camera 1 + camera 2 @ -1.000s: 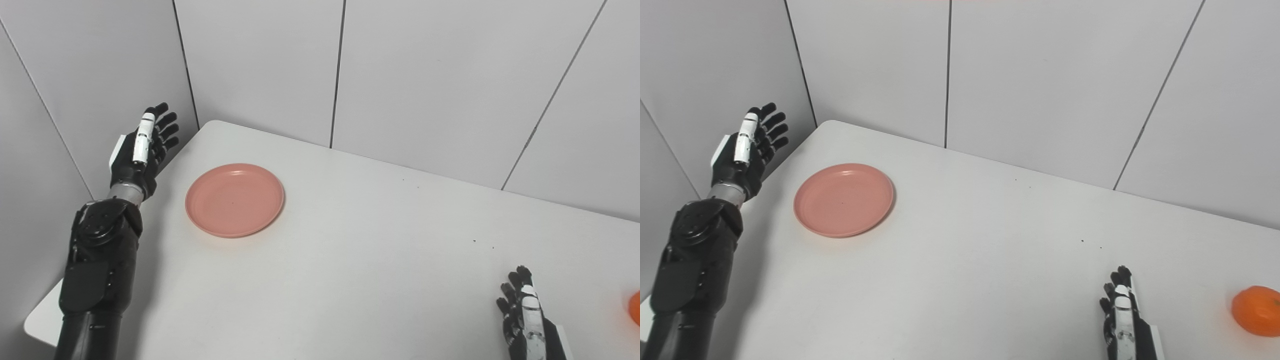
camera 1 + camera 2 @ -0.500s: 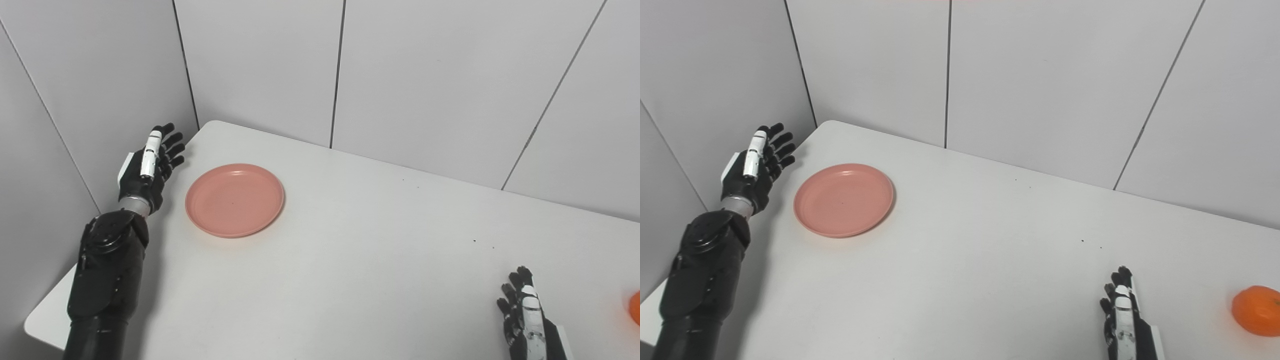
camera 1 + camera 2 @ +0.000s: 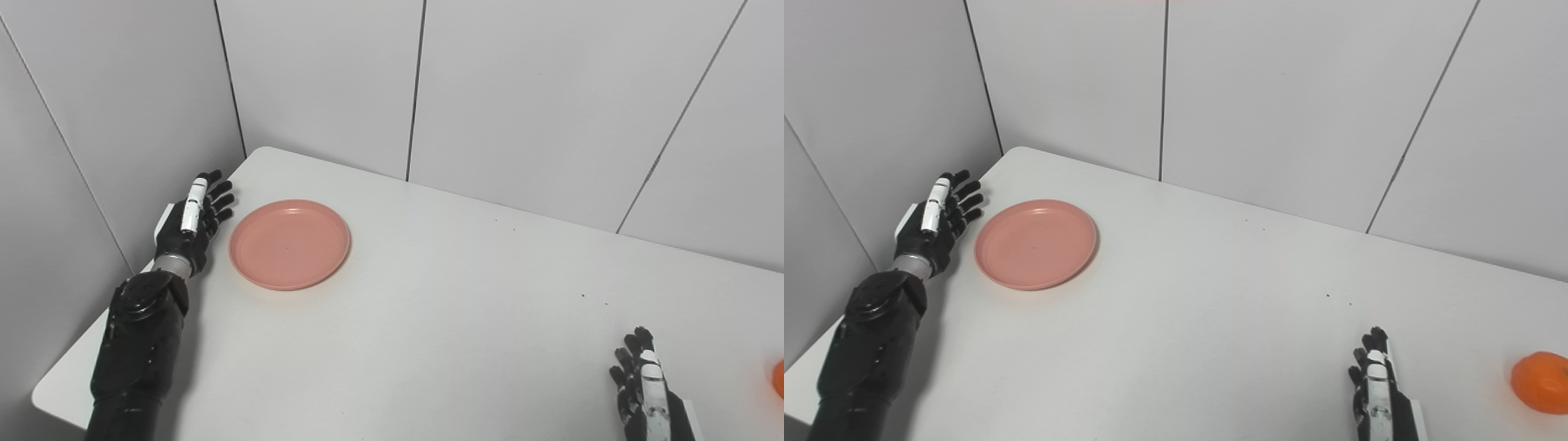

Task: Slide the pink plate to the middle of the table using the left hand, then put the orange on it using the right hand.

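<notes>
A round pink plate (image 3: 289, 244) lies flat near the table's far left corner. My left hand (image 3: 191, 218) stands just left of its rim, open, fingers straight and pointing away from me, a small gap from the plate. The orange (image 3: 1540, 381) rests on the table at the right edge of the right eye view; only a sliver of the orange (image 3: 779, 378) shows in the left eye view. My right hand (image 3: 1375, 392) is low at the near right, open and holding nothing, well left of the orange.
The white table (image 3: 441, 318) meets grey panelled walls (image 3: 520, 92) behind and on the left. Its left edge runs close under my left forearm (image 3: 138, 343).
My left hand has come down and moved right, from beyond the table's left edge to just beside the plate's rim. Plate, orange and right hand have stayed put.
</notes>
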You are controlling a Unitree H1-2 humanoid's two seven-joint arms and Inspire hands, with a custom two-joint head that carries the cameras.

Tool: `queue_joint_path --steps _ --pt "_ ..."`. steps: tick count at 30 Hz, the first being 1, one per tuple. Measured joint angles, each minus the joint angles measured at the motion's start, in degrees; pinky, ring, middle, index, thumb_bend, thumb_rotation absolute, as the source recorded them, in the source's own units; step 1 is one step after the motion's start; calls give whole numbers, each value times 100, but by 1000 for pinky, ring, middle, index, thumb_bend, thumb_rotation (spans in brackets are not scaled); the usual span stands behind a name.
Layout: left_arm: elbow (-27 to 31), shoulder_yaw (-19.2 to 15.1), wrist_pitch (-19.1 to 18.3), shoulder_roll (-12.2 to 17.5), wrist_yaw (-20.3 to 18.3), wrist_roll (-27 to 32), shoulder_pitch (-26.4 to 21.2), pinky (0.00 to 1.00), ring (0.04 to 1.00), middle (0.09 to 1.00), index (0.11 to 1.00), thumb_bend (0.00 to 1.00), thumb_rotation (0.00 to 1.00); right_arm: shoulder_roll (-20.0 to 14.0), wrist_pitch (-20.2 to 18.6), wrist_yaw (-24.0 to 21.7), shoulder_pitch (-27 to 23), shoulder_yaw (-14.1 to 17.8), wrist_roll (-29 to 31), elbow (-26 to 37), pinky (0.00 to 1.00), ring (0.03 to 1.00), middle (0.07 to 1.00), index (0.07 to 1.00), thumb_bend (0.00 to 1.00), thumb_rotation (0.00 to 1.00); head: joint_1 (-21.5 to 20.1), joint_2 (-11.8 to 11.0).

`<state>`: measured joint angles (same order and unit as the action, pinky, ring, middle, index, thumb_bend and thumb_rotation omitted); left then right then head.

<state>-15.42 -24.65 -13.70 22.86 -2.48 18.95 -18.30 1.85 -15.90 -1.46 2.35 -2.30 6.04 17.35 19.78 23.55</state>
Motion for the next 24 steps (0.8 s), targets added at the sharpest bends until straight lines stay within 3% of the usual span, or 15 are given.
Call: queue_joint_path --steps 11,17,24 --pt "-257 -71 176 -30 -118 264 -16 926 922 922 912 258 1000 -4 0 -1 -2 0 5 0 1000 1000 1000 1000 123 1000 0 9" --pt "-438 -23 451 -14 -295 306 -3 933 920 917 912 288 1000 -2 -10 2 -2 -1 6 3 1000 1000 1000 1000 106 1000 -9 0" --pt "-533 79 591 -6 -247 197 9 921 909 907 903 308 1000 -2 -14 0 -2 -1 11 13 1000 1000 1000 1000 109 1000 0 9"
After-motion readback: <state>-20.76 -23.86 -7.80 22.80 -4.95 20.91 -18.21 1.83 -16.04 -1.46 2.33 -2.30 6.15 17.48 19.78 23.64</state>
